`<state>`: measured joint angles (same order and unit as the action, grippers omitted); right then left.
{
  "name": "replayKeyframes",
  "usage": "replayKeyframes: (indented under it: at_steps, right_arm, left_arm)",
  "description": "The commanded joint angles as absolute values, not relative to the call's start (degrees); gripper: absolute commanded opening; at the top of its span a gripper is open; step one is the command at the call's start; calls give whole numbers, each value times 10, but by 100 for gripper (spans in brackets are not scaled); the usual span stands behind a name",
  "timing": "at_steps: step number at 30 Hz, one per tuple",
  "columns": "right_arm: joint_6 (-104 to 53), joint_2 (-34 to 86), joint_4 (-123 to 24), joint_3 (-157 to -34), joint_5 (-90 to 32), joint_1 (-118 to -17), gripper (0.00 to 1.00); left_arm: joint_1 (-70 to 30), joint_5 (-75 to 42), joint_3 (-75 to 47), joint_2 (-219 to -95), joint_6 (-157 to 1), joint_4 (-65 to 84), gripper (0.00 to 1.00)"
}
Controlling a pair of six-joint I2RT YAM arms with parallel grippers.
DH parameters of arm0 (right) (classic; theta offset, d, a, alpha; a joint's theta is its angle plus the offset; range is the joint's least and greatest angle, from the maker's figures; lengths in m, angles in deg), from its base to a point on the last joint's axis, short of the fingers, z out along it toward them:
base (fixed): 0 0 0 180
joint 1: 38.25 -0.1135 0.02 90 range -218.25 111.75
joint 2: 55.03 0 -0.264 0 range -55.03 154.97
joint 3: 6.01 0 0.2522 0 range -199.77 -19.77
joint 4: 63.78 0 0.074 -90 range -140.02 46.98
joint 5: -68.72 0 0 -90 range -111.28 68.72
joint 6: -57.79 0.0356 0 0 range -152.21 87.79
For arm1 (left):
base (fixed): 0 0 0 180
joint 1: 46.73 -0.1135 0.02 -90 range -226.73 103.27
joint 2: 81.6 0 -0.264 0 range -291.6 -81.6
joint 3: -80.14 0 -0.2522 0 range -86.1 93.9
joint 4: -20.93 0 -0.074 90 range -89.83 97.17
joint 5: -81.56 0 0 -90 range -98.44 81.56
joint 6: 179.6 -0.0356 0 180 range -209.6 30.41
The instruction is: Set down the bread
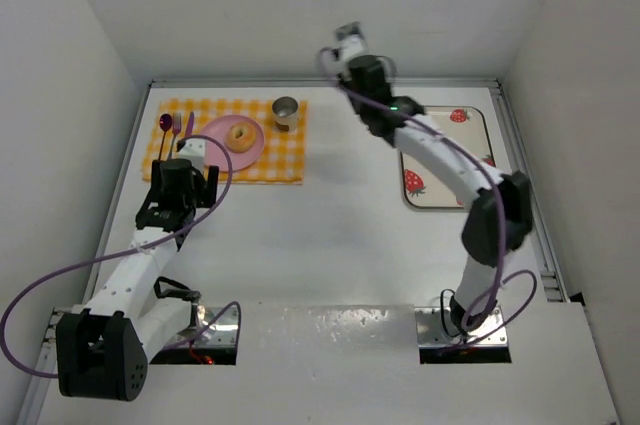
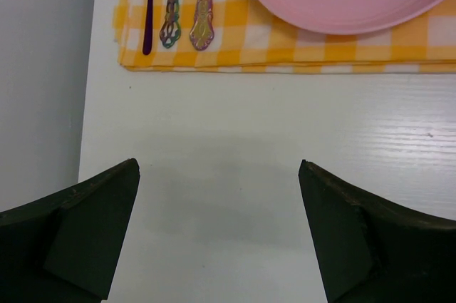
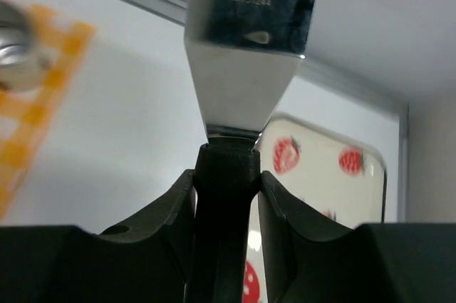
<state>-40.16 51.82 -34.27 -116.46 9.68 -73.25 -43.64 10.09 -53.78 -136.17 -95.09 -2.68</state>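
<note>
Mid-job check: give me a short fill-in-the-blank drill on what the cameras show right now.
1. The bread lies on a plate whose colour is ____.
2. The left tool holds nothing; it is not shut but ____.
3. The right tool is shut on the black ____ of the spatula.

Missing words: pink; open; handle.
</note>
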Motion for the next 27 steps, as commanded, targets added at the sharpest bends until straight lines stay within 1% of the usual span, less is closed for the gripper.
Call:
replayKeyframes:
  at_steps: [1, 3, 5, 8, 13, 19, 20, 21, 24, 25, 27]
  right_arm:
    - [-142, 460, -330, -1013, -26, -666, 0]
    - [-125, 454, -348, -975, -36, -661, 0]
    - [-97, 470, -353, -949, -72, -652, 0]
    - [-53, 496, -359, -928, -71, -648, 0]
    - [5, 544, -360, -916, -85, -647, 0]
    - [12, 602, -317, -930, -87, -644, 0]
    - [13, 602, -312, -931, -89, -643, 2]
    - [13, 604, -306, -930, -90, -642, 15]
    - [2, 597, -295, -932, -100, -640, 33]
    - [-2, 596, -292, -933, -105, -640, 47]
    - [-24, 583, -291, -934, -110, -640, 63]
  left_arm:
    - [-430, 80, -501, -1374, -907, -27, 100]
    - [-430, 75, -492, -1388, -880, -37, 100]
    - [-430, 69, -478, -1394, -864, -43, 100]
    - [-430, 69, -478, -1413, -850, -49, 100]
    - [-430, 74, -466, -1432, -850, -49, 100]
    - [-442, 61, -438, -1465, -850, -49, 100]
    - [-447, 61, -432, -1472, -850, -49, 100]
    - [-447, 55, -432, -1473, -850, -49, 100]
    - [-453, 49, -426, -1484, -850, -49, 100]
    - [-453, 43, -426, -1490, -850, -49, 100]
    - [-458, 38, -426, -1495, -850, -43, 100]
